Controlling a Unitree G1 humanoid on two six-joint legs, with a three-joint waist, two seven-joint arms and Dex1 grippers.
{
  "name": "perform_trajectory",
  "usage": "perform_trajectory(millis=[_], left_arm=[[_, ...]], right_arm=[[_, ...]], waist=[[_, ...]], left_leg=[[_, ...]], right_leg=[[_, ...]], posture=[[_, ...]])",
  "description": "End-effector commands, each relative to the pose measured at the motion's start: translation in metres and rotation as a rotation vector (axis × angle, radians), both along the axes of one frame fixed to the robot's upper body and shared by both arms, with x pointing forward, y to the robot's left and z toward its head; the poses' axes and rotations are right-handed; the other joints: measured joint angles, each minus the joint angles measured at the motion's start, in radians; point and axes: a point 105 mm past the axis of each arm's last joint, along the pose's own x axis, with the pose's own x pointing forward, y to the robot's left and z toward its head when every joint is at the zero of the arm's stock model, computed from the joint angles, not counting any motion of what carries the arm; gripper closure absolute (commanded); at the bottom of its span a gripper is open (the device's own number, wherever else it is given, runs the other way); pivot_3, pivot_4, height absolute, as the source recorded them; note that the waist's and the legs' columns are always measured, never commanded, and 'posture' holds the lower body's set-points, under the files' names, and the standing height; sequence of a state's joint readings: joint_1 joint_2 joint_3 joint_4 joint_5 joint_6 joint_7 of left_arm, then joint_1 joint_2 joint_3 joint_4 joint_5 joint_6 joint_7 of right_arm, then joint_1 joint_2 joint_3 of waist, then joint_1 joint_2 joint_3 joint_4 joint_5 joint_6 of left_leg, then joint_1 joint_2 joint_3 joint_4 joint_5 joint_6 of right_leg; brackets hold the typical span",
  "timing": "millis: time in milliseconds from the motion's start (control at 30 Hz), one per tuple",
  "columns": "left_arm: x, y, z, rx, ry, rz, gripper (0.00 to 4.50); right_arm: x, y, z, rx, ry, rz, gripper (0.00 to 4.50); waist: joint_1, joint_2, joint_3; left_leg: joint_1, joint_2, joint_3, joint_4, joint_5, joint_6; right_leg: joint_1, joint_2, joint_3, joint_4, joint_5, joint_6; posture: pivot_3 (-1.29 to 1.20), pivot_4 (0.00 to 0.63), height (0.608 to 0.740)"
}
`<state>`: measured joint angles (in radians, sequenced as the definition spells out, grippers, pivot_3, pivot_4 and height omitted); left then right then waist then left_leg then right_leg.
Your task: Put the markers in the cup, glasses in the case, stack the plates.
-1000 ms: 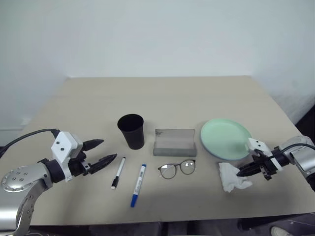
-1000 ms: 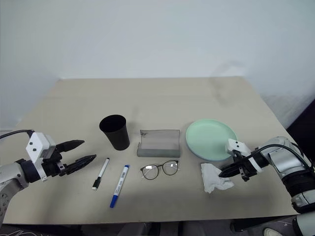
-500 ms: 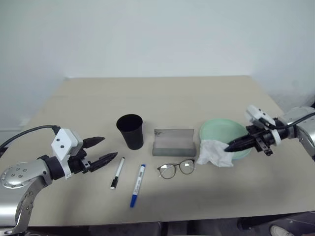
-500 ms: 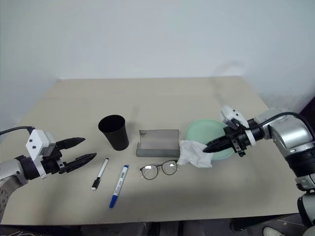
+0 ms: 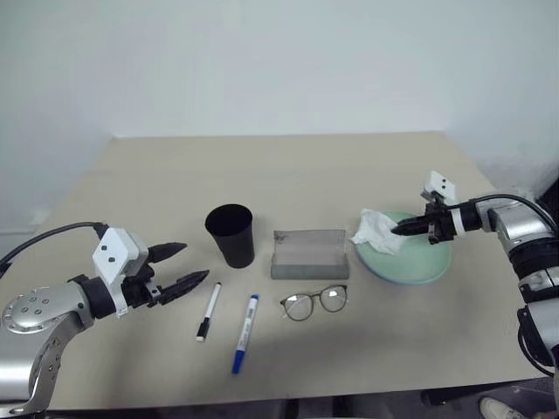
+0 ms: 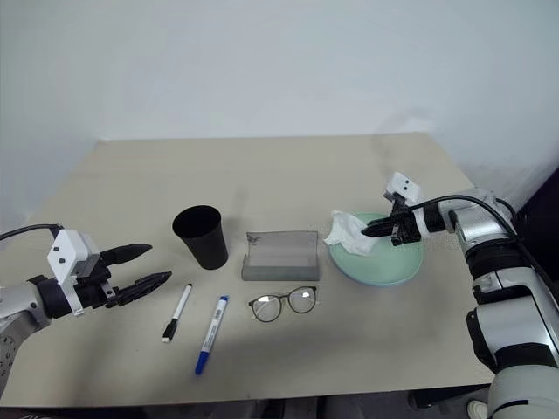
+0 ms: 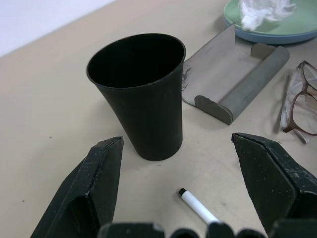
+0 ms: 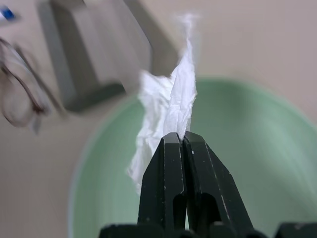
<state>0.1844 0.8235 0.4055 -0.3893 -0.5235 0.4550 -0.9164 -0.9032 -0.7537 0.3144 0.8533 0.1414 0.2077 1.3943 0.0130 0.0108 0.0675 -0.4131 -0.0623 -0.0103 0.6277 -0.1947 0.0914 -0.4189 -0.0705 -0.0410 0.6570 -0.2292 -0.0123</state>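
1. The left gripper (image 5: 179, 268) hangs low over the near left of the table (image 5: 262, 166), fingers spread wide and holding nothing, aimed at the cup (image 5: 231, 234).
2. Two markers lie nearest, side by side: the black-capped one (image 5: 210, 308) and the longer blue-capped one (image 5: 245, 333) (neither is in the cup).
3. One pair of glasses (image 5: 314, 300) lies just in front of the case (image 5: 309, 254), outside it.
4. The single case stands open with nothing in it; the single black cup, left of it, is upright and holds nothing.
5. The right gripper (image 5: 400, 229) reaches in from the right, fingers pinched together on a white tissue (image 5: 374, 230) held above the green plate (image 5: 410, 262).
6. Under that green plate a bluish rim shows, so the two plates sit stacked.
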Motion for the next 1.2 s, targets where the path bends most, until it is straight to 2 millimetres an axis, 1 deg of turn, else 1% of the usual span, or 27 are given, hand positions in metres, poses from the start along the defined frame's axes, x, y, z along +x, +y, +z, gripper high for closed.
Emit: perform_trajectory(millis=[33,167,267,300,467,567,633,733,833,933,1033,1200], left_arm=[[0.000,-0.007,0.010,0.014,-0.045,-0.033,0.78],[0.002,-0.015,0.009,0.018,-0.040,-0.073,0.78],[0.006,-0.024,0.008,0.023,-0.040,-0.120,0.78],[0.008,-0.030,0.008,0.026,-0.041,-0.147,0.78],[0.018,-0.056,0.016,0.024,-0.056,-0.239,0.78],[0.024,-0.076,0.021,0.035,-0.056,-0.328,0.78],[0.025,-0.089,0.021,0.035,-0.035,-0.394,0.78],[0.026,-0.108,0.015,0.033,0.039,-0.488,0.78],[0.029,-0.124,0.002,0.042,0.112,-0.554,0.78],[0.034,-0.133,-0.014,0.081,0.146,-0.585,0.78],[0.038,-0.140,-0.023,0.095,0.162,-0.600,0.78],[0.043,-0.159,-0.034,0.092,0.181,-0.634,0.78]], right_arm=[[0.009,-0.007,0.015,-0.029,-0.065,-0.008,4.44],[0.012,-0.021,0.009,-0.092,-0.064,-0.057,4.44],[0.014,-0.029,0.008,-0.139,-0.085,-0.066,3.85],[0.015,-0.029,0.013,-0.137,-0.103,-0.058,3.60],[0.018,-0.027,0.042,-0.082,-0.157,-0.032,3.60],[0.007,-0.020,0.065,-0.009,-0.152,0.068,3.60],[0.000,-0.011,0.076,0.047,-0.140,0.124,3.60],[-0.014,0.005,0.088,0.131,-0.119,0.196,3.60],[-0.026,0.015,0.092,0.153,-0.109,0.256,3.60],[-0.030,0.019,0.092,0.154,-0.101,0.277,3.60],[-0.032,0.021,0.092,0.158,-0.096,0.284,3.60],[-0.034,0.020,0.084,0.155,-0.083,0.283,3.60]], waist=[[0.000,0.000,0.000],[0.000,0.000,0.000],[0.000,0.000,0.000],[0.000,0.000,0.000],[0.000,0.002,0.000],[0.000,0.001,0.000],[0.000,0.001,0.000],[0.000,0.001,0.000],[0.000,0.001,0.000],[0.000,0.001,0.000],[0.000,0.000,0.000],[0.001,0.000,0.000]], left_leg=[[0.000,0.000,0.000,0.000,0.000,0.000],[0.000,0.001,0.000,0.000,0.000,-0.001],[0.000,0.001,0.001,0.000,0.000,-0.001],[0.000,0.001,0.001,0.001,0.000,-0.001],[0.000,0.001,0.002,0.002,0.000,-0.001],[0.001,0.001,0.002,0.004,0.000,-0.001],[0.001,0.002,0.002,0.004,0.000,-0.001],[0.001,0.002,0.002,0.004,0.000,-0.001],[0.000,0.002,0.001,0.005,0.000,-0.001],[0.000,0.001,0.001,0.005,0.000,-0.001],[0.000,0.002,0.001,0.006,0.000,-0.001],[-0.001,0.002,0.001,0.009,-0.001,0.000]], right_leg=[[-0.001,0.000,0.000,0.000,0.000,0.000],[-0.001,0.001,0.000,0.000,-0.001,0.000],[-0.001,0.001,0.000,0.000,-0.002,0.000],[0.000,0.000,0.000,0.000,-0.002,0.000],[0.000,0.001,0.000,0.000,-0.002,0.000],[0.000,0.001,0.000,0.000,-0.001,0.002],[0.001,0.002,-0.001,0.001,0.001,0.004],[0.001,0.002,-0.001,0.001,0.003,0.004],[0.001,0.001,-0.001,0.001,0.003,0.004],[0.001,0.001,-0.001,0.001,0.003,0.004],[0.002,0.001,-0.001,0.001,0.003,0.004],[0.000,0.001,-0.001,0.001,0.003,0.004]], posture=[[0.00,0.000,0.735],[0.00,0.000,0.735],[0.00,0.000,0.735],[0.00,0.000,0.735],[0.00,0.000,0.735],[0.00,0.000,0.735],[0.00,0.000,0.735],[0.00,0.000,0.735],[0.00,0.000,0.735],[0.00,0.000,0.735],[0.00,0.000,0.735],[0.00,0.000,0.735]])
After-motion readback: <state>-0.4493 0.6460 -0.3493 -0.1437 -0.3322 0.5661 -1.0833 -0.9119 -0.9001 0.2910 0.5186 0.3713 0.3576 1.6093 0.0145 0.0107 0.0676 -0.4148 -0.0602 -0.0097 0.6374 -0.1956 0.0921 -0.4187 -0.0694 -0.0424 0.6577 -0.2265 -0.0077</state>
